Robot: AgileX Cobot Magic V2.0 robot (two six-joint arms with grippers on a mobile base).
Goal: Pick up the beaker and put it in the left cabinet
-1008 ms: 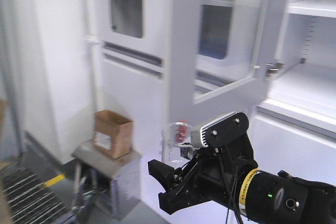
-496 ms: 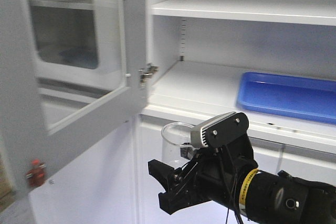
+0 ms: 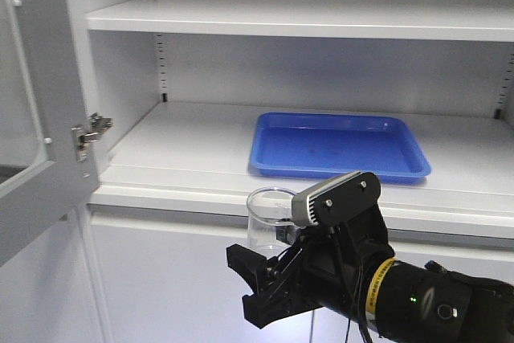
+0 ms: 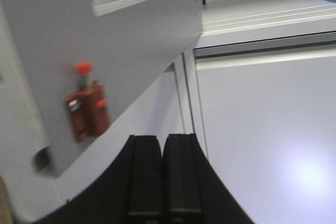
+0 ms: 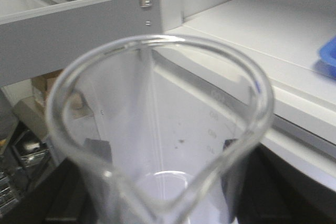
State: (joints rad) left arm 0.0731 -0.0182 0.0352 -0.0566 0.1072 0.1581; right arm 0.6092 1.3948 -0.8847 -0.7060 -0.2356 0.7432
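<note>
Where my front camera's view begins at the left, a pale grey cabinet door (image 3: 36, 78) stands swung open. It is flat painted metal with a glass pane and a silvery hinge (image 3: 90, 132) on its edge. Through the left wrist camera I see a small red latch (image 4: 86, 106) with a round red knob fixed to a grey door panel. Below it is the left gripper (image 4: 163, 145), its two matte black fingers pressed flat together with no gap.

Next comes the left cabinet (image 3: 185, 146), with smooth, wide, flat shelves and slotted upright strips (image 3: 161, 66) at the back corners. The beaker (image 3: 265, 214) is outside the cabinet, upright, in front of and just below the lower shelf's front edge. It is a clear glass cylinder with a flared rim. In the right wrist view the rim draws into a pour spout, and faint graduation marks show on the wall.

On the lower shelf lies a shallow blue tray (image 3: 341, 146), rectangular with rounded corners. The right gripper (image 3: 259, 283), black and angular, is clamped on the beaker's lower part, beneath a rounded grey camera housing (image 3: 336, 196).
</note>
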